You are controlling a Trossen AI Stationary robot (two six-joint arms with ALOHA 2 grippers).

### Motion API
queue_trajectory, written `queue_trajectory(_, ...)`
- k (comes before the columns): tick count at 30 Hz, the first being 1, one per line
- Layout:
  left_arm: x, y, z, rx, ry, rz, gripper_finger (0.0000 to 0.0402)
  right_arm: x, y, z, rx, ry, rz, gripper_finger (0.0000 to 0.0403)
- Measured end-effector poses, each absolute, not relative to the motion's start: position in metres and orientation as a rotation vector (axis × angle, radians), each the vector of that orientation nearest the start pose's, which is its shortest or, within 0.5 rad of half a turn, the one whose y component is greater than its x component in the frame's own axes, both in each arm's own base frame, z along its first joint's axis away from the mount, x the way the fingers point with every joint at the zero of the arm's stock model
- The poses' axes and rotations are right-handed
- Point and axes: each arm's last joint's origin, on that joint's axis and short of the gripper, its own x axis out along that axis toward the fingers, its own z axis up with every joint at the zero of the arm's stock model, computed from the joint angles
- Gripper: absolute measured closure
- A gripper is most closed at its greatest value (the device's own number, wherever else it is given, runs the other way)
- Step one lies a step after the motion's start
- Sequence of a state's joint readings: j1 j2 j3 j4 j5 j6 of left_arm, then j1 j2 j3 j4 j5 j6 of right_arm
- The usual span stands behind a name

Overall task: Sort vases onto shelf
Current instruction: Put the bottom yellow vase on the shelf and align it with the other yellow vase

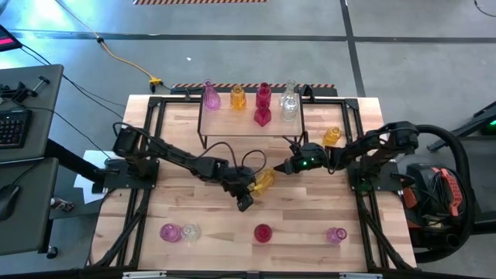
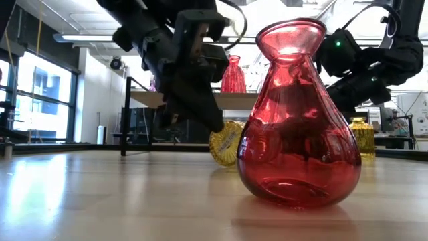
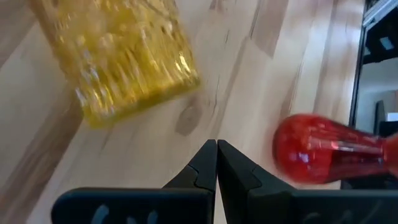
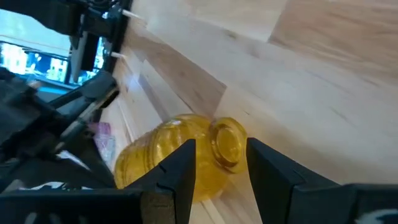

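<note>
A yellow vase (image 1: 264, 180) lies on its side mid-table (image 1: 178, 147), between the two arms. The right tool (image 4: 221, 163) straddles its neck, fingers part-open either side and not clearly gripping; the left tool (image 3: 217, 163), pinched shut and empty, sits just beside the vase's base. To do this well, the right tool should probably close squarely on the neck before lifting, then stand the vase upright on the shelf (image 1: 232, 128), clear of those already there.

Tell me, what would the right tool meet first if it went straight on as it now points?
Probably the yellow vase lying on its side: the right tool already straddles its neck, fingers apart.
</note>
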State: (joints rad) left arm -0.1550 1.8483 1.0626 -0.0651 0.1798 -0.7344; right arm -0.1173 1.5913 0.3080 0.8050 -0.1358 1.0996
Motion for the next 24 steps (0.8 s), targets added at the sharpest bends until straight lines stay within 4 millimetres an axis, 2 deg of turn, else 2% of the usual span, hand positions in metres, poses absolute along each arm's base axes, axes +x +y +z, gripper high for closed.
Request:
queue_trajectory(10,0.369,-0.049,0.150,-0.694,0.927,0.048,0.0399,0.237,-0.021,0.106,1.177,0.474,-0.170,0.0279)
queue_trajectory(24,0.368,-0.042,0.149,-0.671,0.944,0.051,0.0399,0.238,-0.001,0.107,1.210,0.518,-0.095,0.0279)
